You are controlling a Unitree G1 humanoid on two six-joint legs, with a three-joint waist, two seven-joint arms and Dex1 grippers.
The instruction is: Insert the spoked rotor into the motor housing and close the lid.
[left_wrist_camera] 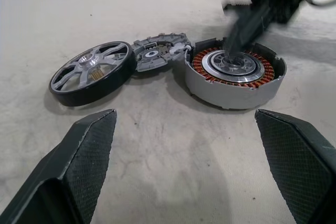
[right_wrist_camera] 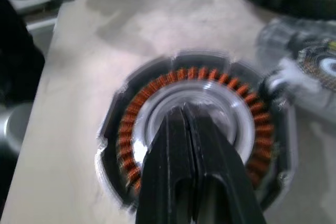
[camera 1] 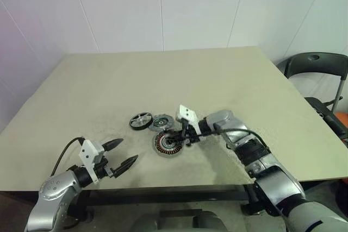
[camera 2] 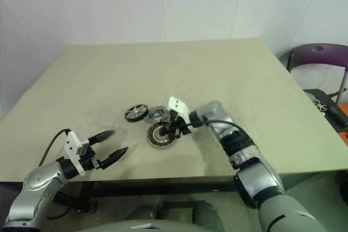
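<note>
Beige table [camera 1: 228, 91], motor housing [camera 1: 165, 143], no legible writing

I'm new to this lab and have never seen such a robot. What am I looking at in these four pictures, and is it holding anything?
It is a two-armed humanoid robot at a table. Two pictures come from its head, looking down; two come from cameras on its wrists. On the table lie three motor parts: the spoked rotor, the lid beside it, and the motor housing with copper windings. The left pincer is open near the table's front edge, holding nothing. The right pincer is shut, its tip over the housing's silvery centre; it grips nothing. Whether it touches the centre, I cannot tell.
</note>
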